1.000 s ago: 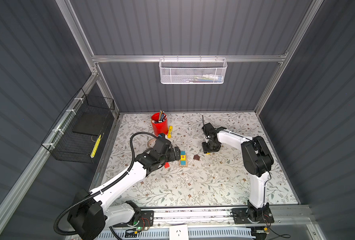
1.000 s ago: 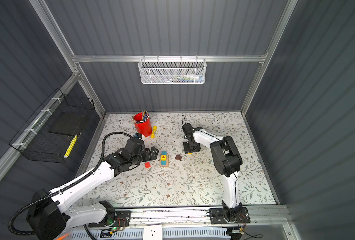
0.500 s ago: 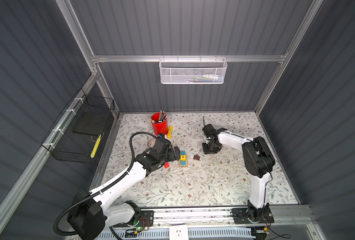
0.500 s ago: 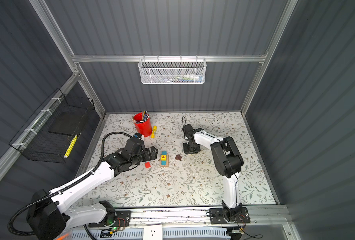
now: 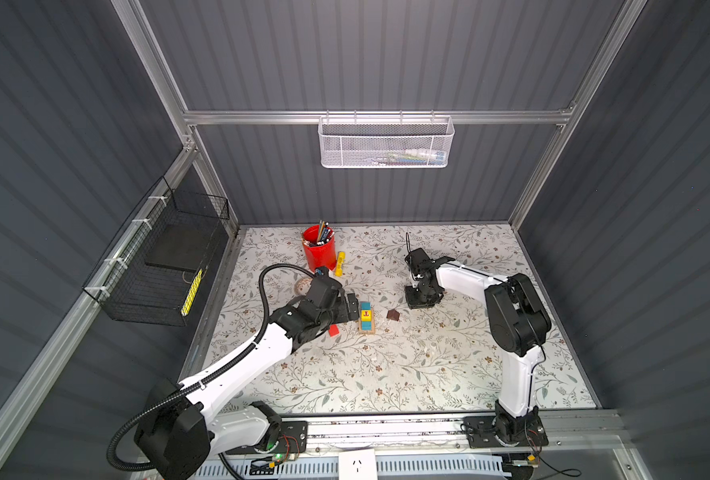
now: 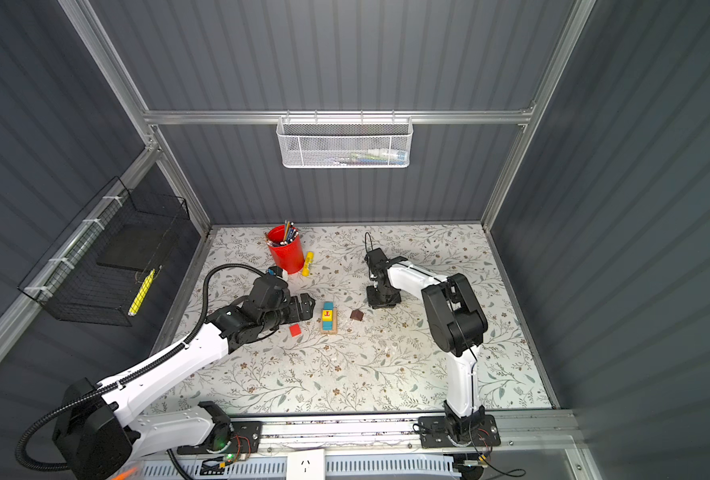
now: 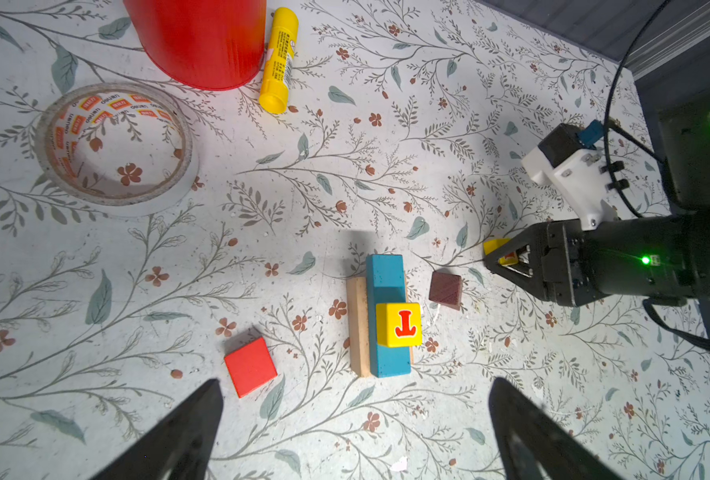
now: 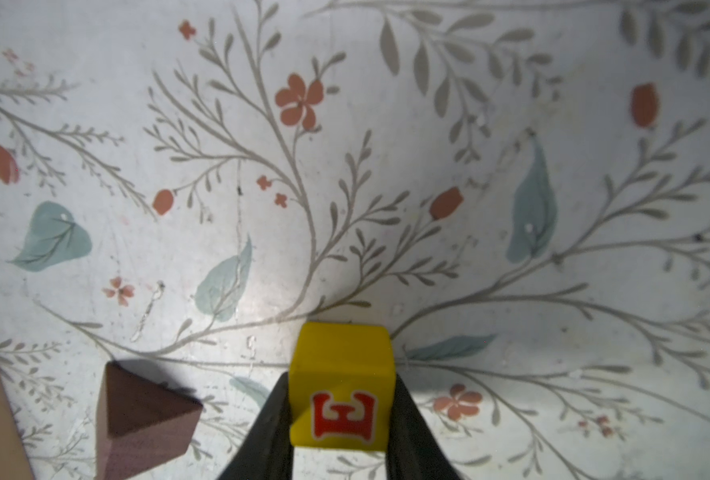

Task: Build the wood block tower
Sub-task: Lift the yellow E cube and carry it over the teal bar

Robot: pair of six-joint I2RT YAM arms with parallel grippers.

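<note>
If the yellow cube [image 8: 341,357] slips from the right gripper [image 8: 341,395] squeezing its sides (it sits on the surface [image 8: 345,166], by the brown roof piece [image 8: 145,411]), it could fall and knock the small tower [image 7: 386,291]. Nearby, the left gripper [image 7: 355,382] hangs wide and empty.

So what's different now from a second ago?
Very little moved. The right gripper shifted only slightly at the loose yellow letter cube and has closed its jaws on it. The left gripper stayed wide open. The stack of blocks, the red cube and the brown roof piece stayed where they were.
</note>
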